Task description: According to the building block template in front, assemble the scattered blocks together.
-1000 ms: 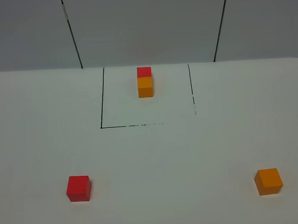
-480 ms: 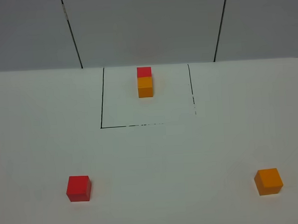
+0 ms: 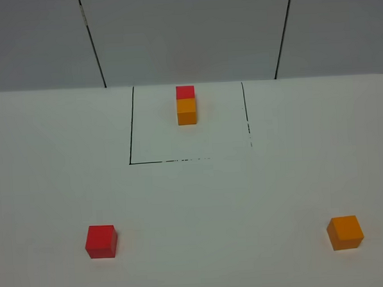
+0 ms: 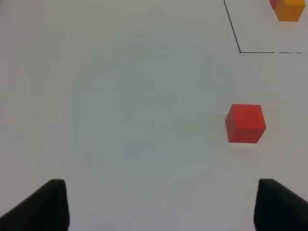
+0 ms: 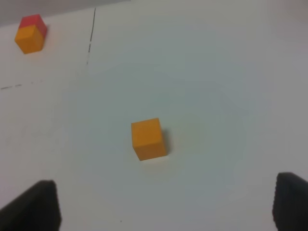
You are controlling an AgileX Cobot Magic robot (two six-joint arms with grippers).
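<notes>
The template [image 3: 185, 105], a small red cube joined behind an orange cube, stands inside a black-lined square at the back middle; it also shows in the left wrist view [image 4: 288, 8] and the right wrist view [image 5: 31, 34]. The loose red cube [image 3: 101, 241] sits at the front left, also in the left wrist view [image 4: 246, 123]. The loose orange cube [image 3: 345, 232] sits at the front right, also in the right wrist view [image 5: 148, 138]. My left gripper [image 4: 161, 207] is open, back from the red cube. My right gripper [image 5: 166, 209] is open, back from the orange cube. Neither gripper shows in the exterior view.
The white table [image 3: 201, 201] bears a black-lined square outline [image 3: 129, 140] around the template. A grey panelled wall [image 3: 186, 34] rises behind the table's far edge.
</notes>
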